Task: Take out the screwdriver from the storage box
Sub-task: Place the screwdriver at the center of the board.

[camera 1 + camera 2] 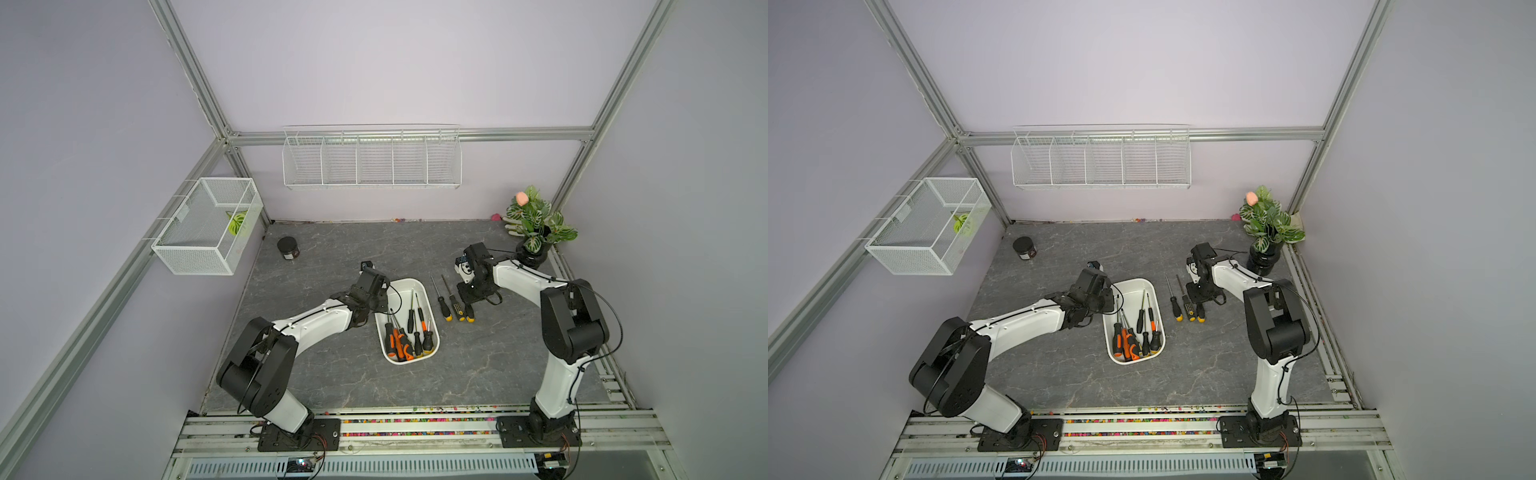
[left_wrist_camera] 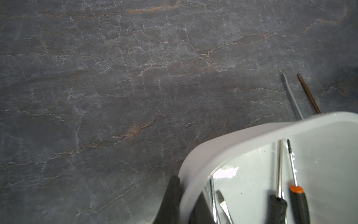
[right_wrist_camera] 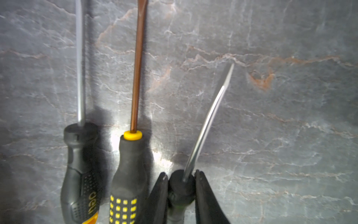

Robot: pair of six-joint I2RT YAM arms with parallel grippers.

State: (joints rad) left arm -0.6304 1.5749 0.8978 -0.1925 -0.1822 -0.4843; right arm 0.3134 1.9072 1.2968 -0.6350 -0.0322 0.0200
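1. The storage box (image 1: 402, 292) (image 1: 1133, 291) stood near the middle of the desk (image 1: 332, 249), between the two arms, in both top views.
2. The left tool (image 2: 187, 186) was closed on the box's wall at the far corner on the robot's left. One finger (image 2: 169, 199) sat outside the wall and the other inside it.
3. A cluster of screwdrivers (image 1: 401, 343) lay in the box. Their black and orange handles were at the near end and their shafts pointed to the far end.
4. The right tool (image 3: 181, 176) was narrowly closed on the black handle of the screwdriver (image 3: 205, 126) (image 1: 469, 313), with a finger (image 3: 161, 190) pressed to each side of it.
5. This screwdriver was outside the box, on the robot's right of it. Its steel shaft angled away from the tool over bare desk.
6. It could not be determined whether its handle rested on the desk or was raised.
7. A brown-shafted screwdriver (image 3: 129, 164) with yellow dots on its handle lay on the desk just beside the held one. A grey-shafted screwdriver (image 3: 81, 155) lay next to that, and both were parallel.
8. In a top view the yellow butt ends of the three were roughly in line.
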